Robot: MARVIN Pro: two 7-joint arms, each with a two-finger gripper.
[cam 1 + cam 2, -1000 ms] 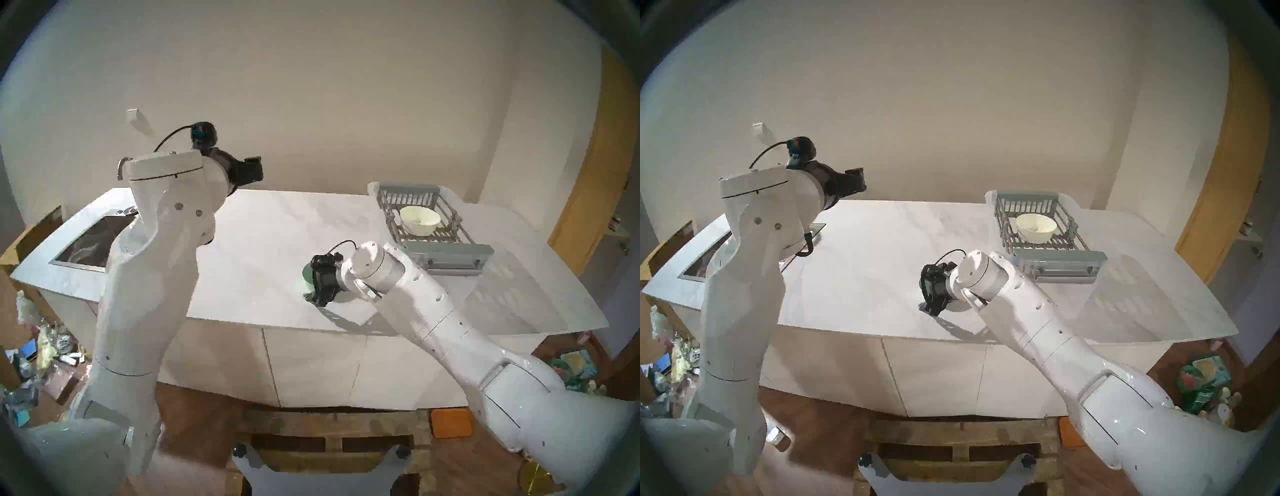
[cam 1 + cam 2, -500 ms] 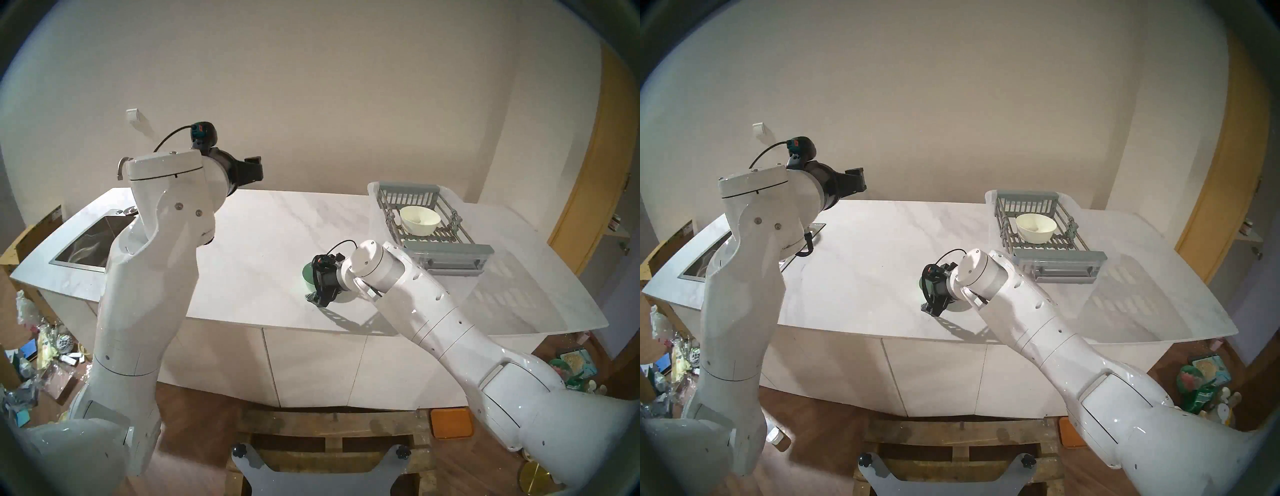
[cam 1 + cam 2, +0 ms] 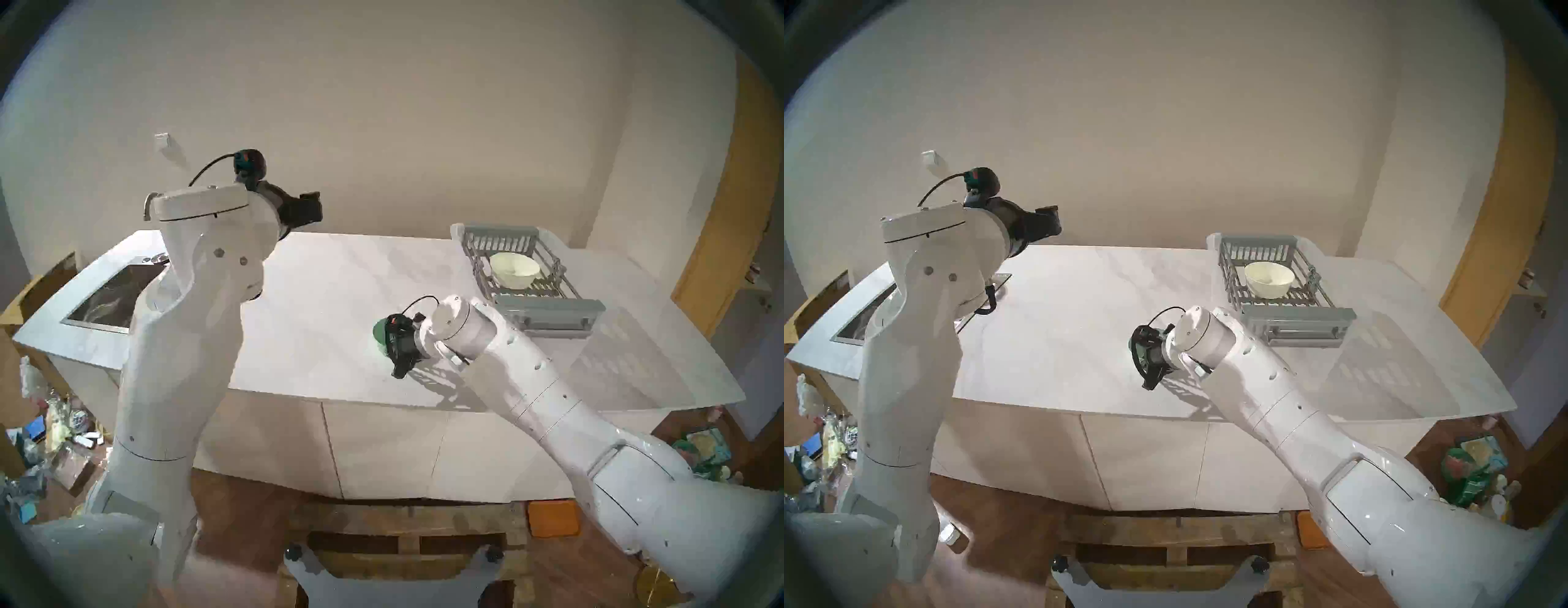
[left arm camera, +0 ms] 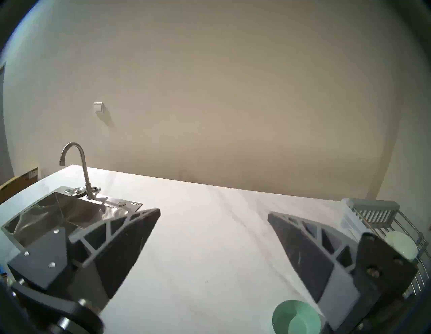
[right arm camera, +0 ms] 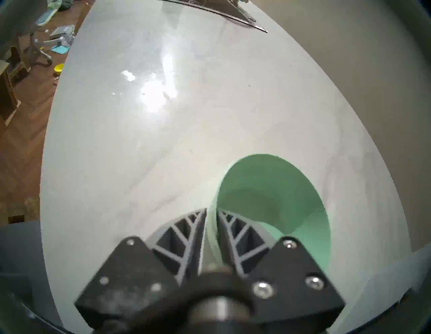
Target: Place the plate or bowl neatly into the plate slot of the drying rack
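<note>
In the right wrist view, the right gripper (image 5: 211, 213) fills the lower middle, its two fingers (image 5: 186, 231) pinched onto the near rim of the green bowl (image 5: 275, 193), which sits on the white marble counter (image 5: 163, 140) at lower right. In the head view the drying rack (image 3: 547, 316) stands at the counter's right, a cream bowl (image 3: 514, 269) resting on its plate slot (image 3: 545, 286) bars. The left gripper (image 4: 213, 213) is spread wide, lower frame, above the counter, holding nothing; a steel sink (image 4: 58, 210) lies at left.

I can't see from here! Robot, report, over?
Right tool shut on green bowl rim. Left tool open, idle. Cream bowl already sits in drying rack.
</note>
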